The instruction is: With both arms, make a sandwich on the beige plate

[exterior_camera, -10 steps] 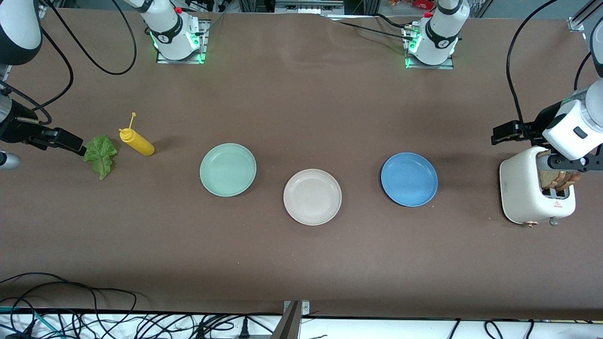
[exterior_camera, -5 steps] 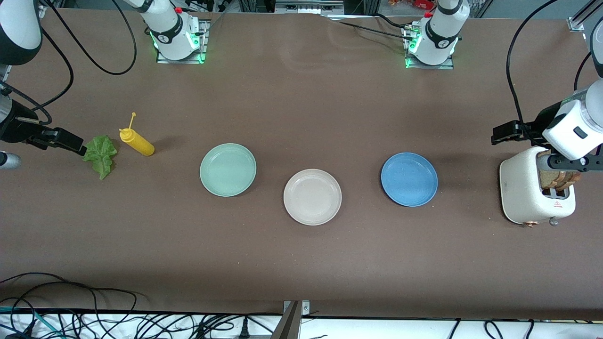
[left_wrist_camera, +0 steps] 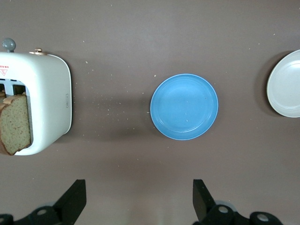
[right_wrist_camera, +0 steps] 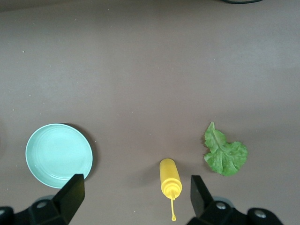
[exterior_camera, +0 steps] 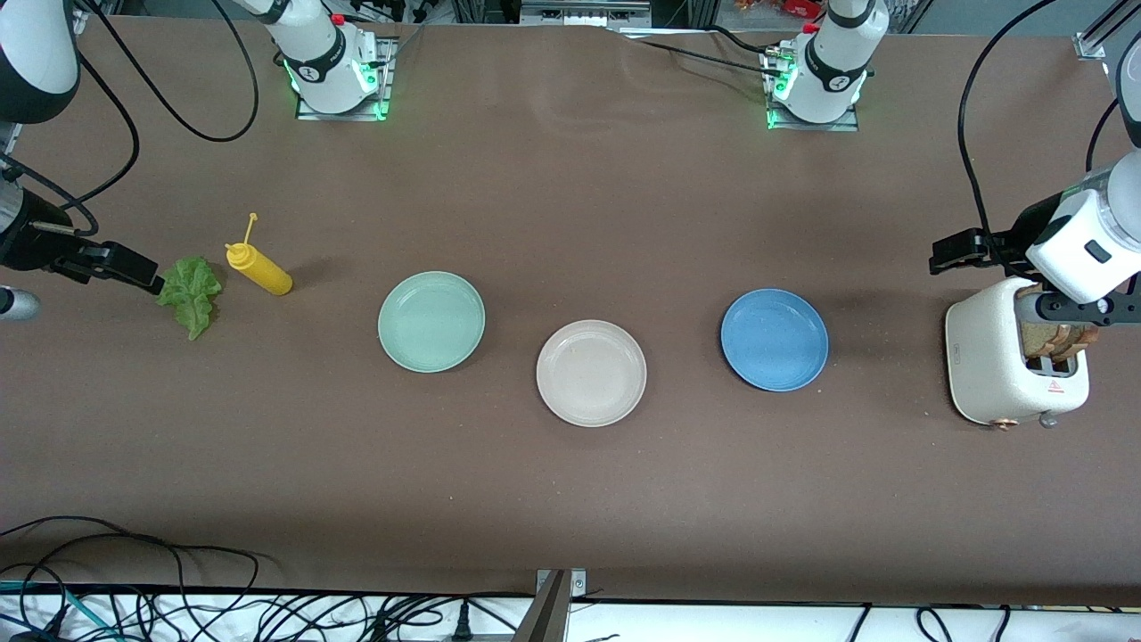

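Starting with both arms parked wide: left gripper [left_wrist_camera: 136, 206] spread above toaster [exterior_camera: 989, 357] bread [left_wrist_camera: 16, 123], right gripper [right_wrist_camera: 133, 201] spread by lettuce [exterior_camera: 190, 292]; beige plate [exterior_camera: 591, 373] mid-frame, bare

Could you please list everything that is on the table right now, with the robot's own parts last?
beige plate: one, pale cream, mid-table, empty, nearest the front camera of the three plates.
mint-green plate: one, beside the beige plate toward the right arm's end.
blue plate: one, beside the beige plate toward the left arm's end.
lettuce leaf: one, green, at the right arm's end.
mustard bottle: one, yellow, standing beside the lettuce.
toaster: one, white, at the left arm's end.
bread: brown slices standing in the toaster's slots.
left gripper: black, open, up beside the toaster.
right gripper: black, open, up by the bottle.
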